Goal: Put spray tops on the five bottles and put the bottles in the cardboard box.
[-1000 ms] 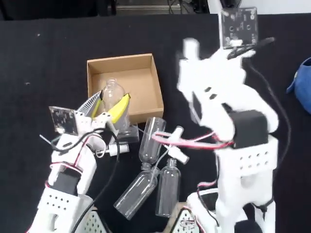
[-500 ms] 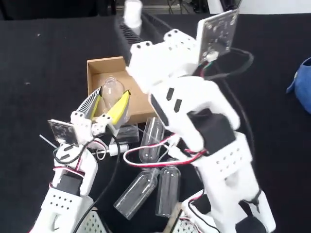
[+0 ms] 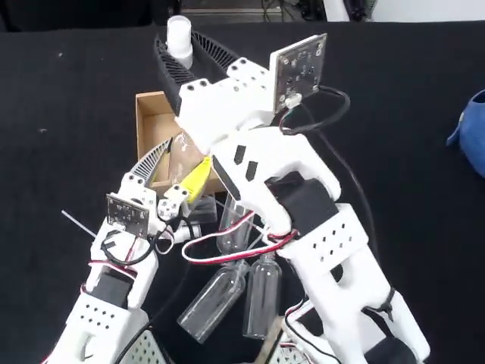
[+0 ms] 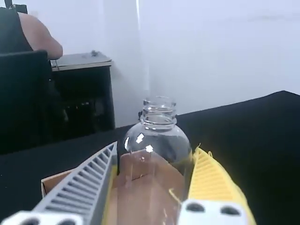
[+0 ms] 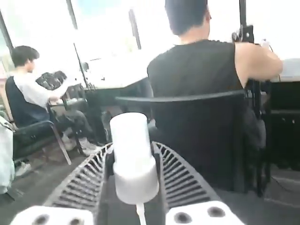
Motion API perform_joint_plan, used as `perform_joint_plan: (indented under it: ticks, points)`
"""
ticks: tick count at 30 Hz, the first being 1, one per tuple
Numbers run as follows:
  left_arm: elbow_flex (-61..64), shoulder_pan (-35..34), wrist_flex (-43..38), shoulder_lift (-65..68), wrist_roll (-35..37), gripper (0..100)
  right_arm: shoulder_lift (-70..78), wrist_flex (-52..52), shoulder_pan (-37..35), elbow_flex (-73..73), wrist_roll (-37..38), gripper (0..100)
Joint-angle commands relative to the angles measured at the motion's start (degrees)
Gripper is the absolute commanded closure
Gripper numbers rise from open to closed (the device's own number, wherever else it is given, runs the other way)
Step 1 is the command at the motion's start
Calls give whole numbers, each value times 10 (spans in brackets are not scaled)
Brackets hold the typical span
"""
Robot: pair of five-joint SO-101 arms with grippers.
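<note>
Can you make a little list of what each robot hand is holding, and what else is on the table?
Left gripper: shut on a clear plastic bottle with a bare neck
Right gripper: shut on a white spray top, raised
Brown cardboard box: partly covered by the arms
Loose clear bottles: three, lying on the black table

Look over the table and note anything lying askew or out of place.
Three clear bottles lie toppled in a loose heap on the black table outside the cardboard box, with a red and white cable sagging across them. The bottle in the left gripper stands upright.
</note>
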Motion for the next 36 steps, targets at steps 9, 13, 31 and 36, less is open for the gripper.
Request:
perform_joint_plan:
  ticks: [9,13,31,36]
  points:
    - [0,4,-15,-11,-8,970,-138,-39,3,130,-1,987]
    - [0,4,-15,-11,-9,970,-138,-92,3,160,-1,987]
    - [1,4,-15,-11,-9,970,-67,-33,28,34,-5,987]
    - [1,4,-15,-11,-9,970,-48,-15,29,33,-6,987]
